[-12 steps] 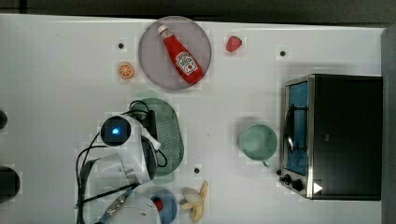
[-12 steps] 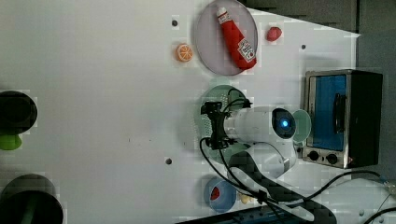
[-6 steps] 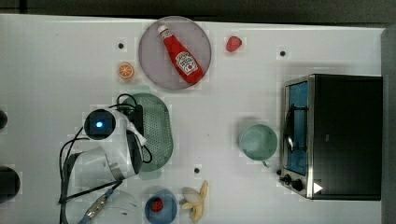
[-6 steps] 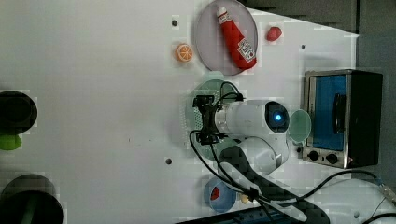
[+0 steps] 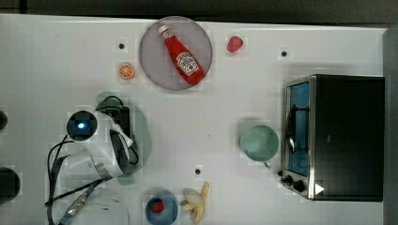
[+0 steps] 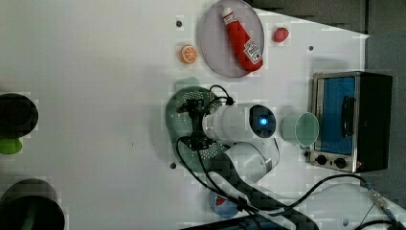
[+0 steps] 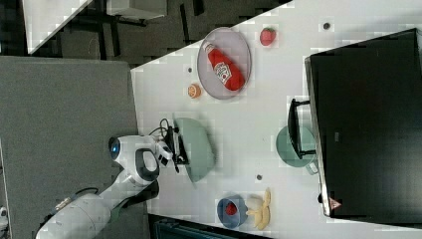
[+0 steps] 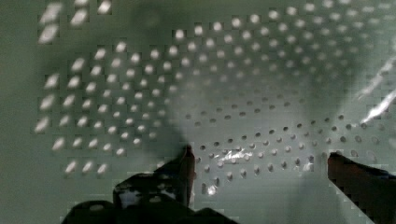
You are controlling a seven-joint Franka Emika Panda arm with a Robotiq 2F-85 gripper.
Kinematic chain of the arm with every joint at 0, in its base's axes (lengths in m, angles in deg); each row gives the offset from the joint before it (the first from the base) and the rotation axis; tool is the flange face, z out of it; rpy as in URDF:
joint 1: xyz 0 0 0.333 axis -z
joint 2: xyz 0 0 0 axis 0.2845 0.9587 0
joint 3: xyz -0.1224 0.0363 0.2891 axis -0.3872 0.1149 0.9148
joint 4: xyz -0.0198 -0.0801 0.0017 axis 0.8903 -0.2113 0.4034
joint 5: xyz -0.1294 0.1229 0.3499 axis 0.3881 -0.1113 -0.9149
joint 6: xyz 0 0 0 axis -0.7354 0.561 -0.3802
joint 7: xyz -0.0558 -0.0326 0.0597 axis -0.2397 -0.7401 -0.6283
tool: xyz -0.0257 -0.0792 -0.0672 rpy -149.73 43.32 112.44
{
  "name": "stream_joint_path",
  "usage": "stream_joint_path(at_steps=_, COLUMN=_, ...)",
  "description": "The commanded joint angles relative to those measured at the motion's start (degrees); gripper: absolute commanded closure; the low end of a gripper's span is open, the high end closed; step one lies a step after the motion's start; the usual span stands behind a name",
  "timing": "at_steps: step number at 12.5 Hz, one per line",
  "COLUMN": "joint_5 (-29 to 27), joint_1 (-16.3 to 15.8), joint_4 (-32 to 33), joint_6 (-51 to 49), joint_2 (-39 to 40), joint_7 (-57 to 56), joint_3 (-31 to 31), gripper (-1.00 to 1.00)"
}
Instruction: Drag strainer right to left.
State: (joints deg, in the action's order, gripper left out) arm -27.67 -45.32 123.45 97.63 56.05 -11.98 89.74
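Now: gripper (image 8: 259,163) inside strainer (image 8: 233,93), fingers spread apart, nothing clamped. Strainer likely light, stiff, slippery plastic; push on inner wall, low, to avoid tipping.

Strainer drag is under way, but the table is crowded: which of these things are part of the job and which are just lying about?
In the job:
- strainer
- gripper, fingers apart inside the strainer

Lying about:
- plate holding the ketchup bottle
- orange slice
- strawberry
- green cup
- toaster oven
- banana
- blue bowl
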Motion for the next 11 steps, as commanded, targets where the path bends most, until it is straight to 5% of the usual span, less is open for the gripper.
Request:
stream_joint_path(at_steps=1, joint_5=-0.8, joint_1=-3.1, joint_4=-4.2, joint_6=-1.1, joint_2=0.9, joint_7=5.9, joint_3=1.3, gripper=-1.0)
stream_joint_path(at_steps=11, joint_5=-0.8, joint_1=-7.9, joint_4=-13.1, joint_6=-3.5, joint_2=5.8, joint_7=11.1, joint_3=1.4, gripper=-1.0)
